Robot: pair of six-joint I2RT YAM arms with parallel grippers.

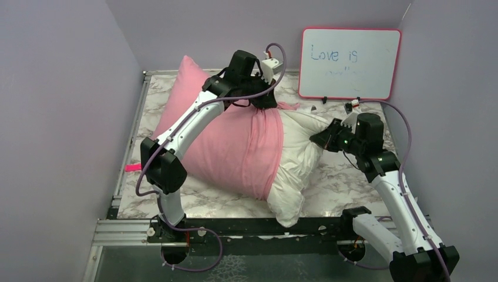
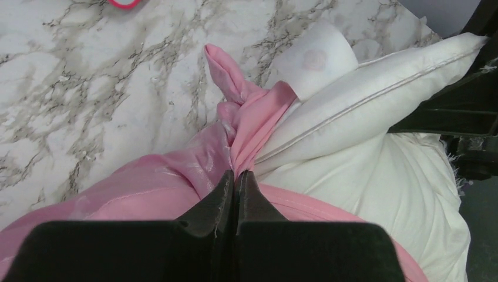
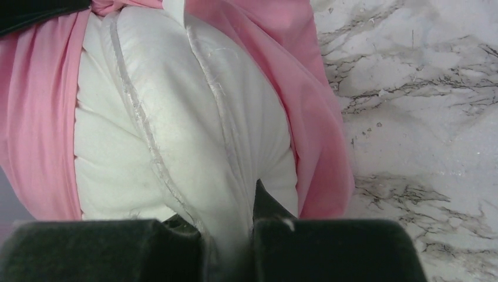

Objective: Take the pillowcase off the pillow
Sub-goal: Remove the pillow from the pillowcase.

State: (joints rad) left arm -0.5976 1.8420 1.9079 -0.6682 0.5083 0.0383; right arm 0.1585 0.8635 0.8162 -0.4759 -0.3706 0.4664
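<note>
The big white pillow [image 1: 296, 170] lies across the middle of the marble surface [image 1: 346, 179]. The pink pillowcase [image 1: 229, 144] covers its left part, up toward the far left corner. The bare white end sticks out on the right and reaches down to the near edge.

From above, the left gripper [image 1: 265, 101] is at the far side of the pillow, right where pink meets white, but the arm hides its tips. The left wrist camera shows them well. The two black fingers [image 2: 226, 188] are pressed together on a bunch of shiny pink cloth. Past them the cloth is gathered into a tight twist over the marble.

The right gripper [image 1: 322, 138] sits at the right end of the pillow. From above it is only a dark lump against the white. Its own camera looks in close, and there a fold of white pillow with a seam is squeezed between the fingers. I think it is clamped on the pillow alone, though the tips are partly sunk in the fabric. That camera also shows pink cloth wrapped along both sides of the white.

Only the top view shows the whole whiteboard [image 1: 349, 61] with a red rim, standing at the far right corner.
</note>
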